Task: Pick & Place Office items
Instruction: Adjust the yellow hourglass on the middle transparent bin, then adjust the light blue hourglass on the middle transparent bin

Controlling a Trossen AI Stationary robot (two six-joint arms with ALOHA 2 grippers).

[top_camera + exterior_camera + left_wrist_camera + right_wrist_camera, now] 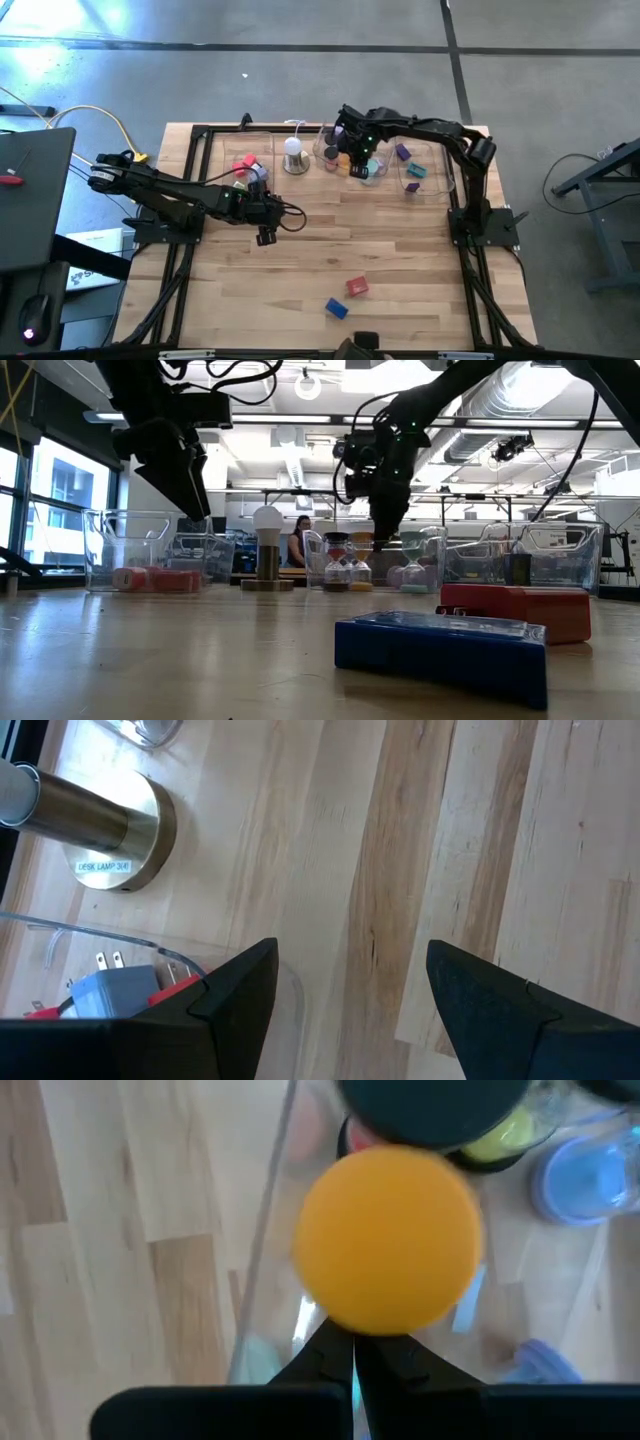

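Observation:
A red block (357, 287) and a blue block (336, 308) lie flat on the table near its front edge, large in the low view (515, 610) (440, 650). My right gripper (362, 172) is shut and points down into the middle clear tray (435, 545), close beside an orange round piece (390, 1240). A black round piece (430, 1110) stands just beyond the orange one. My left gripper (265, 238) hangs open above bare table, left of centre, with nothing between its fingers (240, 1000). My right gripper (352, 1345) has its shut fingertips at the rim of the orange round piece's top (360, 1320), coming from above. That top covers the fingertips, so I cannot tell whether they touch it.
Three clear trays line the far edge. The left one (215, 150) holds red and pink pieces (245, 165); the right one (440, 180) holds purple (402, 152) and teal (415, 172) pieces. A white-domed lamp on a brass base (293, 155) stands between the left and middle trays.

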